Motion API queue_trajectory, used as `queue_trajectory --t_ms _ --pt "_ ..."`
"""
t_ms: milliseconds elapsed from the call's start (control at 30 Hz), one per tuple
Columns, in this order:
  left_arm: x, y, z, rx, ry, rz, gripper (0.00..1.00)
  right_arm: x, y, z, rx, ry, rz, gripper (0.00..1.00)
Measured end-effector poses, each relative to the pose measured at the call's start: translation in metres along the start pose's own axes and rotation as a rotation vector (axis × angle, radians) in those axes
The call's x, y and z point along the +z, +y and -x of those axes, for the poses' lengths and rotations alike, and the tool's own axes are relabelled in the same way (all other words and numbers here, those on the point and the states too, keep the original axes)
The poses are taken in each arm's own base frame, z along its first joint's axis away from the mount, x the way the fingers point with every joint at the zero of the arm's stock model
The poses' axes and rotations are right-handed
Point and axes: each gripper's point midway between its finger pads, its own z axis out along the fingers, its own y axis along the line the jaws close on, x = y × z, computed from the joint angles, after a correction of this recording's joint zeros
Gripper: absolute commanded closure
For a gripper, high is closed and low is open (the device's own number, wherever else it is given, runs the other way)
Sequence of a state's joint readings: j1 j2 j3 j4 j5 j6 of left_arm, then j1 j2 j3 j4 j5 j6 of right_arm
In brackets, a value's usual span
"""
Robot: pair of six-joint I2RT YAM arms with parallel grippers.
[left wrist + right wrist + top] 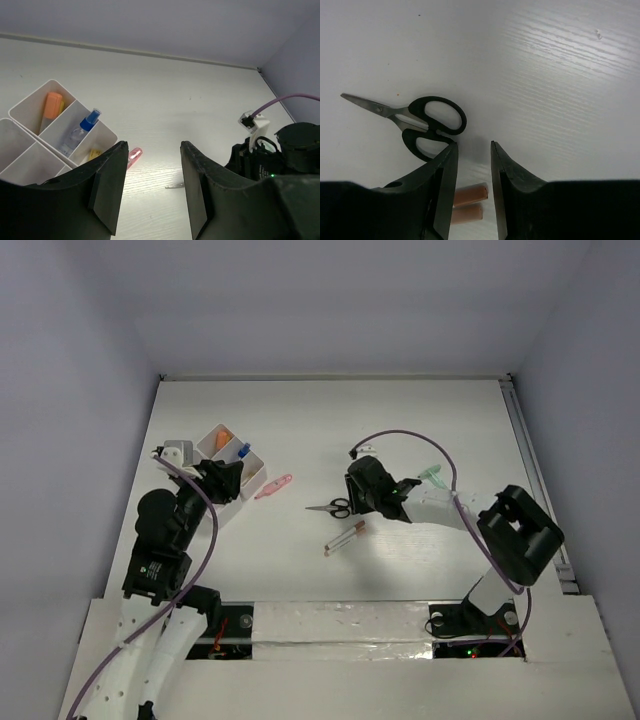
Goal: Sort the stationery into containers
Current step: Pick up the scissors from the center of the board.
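Observation:
The white compartment tray [252,478] stands at the left; it also shows in the left wrist view [30,102]. It holds an orange piece [51,105], a small blue-capped bottle [80,131] and a yellow block [93,155]. My left gripper [228,480] hovers by the tray, open and empty [153,147]. A pink marker [273,486] lies just right of the tray. Black-handled scissors [335,507] lie mid-table. Two brownish sticks [344,537] lie side by side near them. My right gripper [473,147] is open and empty, just right of the scissors [427,122] and above the sticks [470,194].
A mint-green item [432,472] lies by the right arm's forearm, partly hidden. A purple cable [410,435] loops over the right arm. White walls close in the table at the back and sides. A rail [530,480] runs along the right edge.

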State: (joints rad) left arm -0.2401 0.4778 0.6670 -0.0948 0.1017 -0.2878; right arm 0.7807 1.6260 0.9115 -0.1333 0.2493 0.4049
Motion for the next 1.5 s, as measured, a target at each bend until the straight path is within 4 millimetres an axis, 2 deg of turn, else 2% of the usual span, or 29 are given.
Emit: queue_trajectory --t_ms 167,367,633,800,1133,1300,1500 --pt "0.003 0.002 -0.003 -0.002 0.017 0.001 0.57 0.017 0.004 -0.006 0.008 0.036 0.002 0.6" --pt "0.003 0.001 -0.004 -0.002 0.019 -0.005 0.57 0.028 0.011 0.003 0.019 0.03 0.007 0.64" --pt "0.002 -0.003 -0.005 -0.002 0.026 -0.027 0.57 0.036 0.008 0.003 0.014 0.032 -0.02 0.8" --pt "0.002 -0.004 -0.005 -0.002 0.028 -0.034 0.57 0.038 0.008 0.005 0.008 0.032 -0.03 1.0" --pt "0.001 -0.008 -0.006 -0.002 0.032 -0.055 0.57 0.035 0.011 0.019 0.005 0.002 -0.028 1.0" --pt "0.004 -0.015 -0.013 -0.018 0.068 -0.096 0.57 0.013 0.02 0.048 0.038 -0.08 0.016 1.0" --pt "0.011 -0.029 -0.025 -0.111 0.109 -0.176 0.58 -0.021 0.051 0.099 0.151 -0.231 0.175 1.0"
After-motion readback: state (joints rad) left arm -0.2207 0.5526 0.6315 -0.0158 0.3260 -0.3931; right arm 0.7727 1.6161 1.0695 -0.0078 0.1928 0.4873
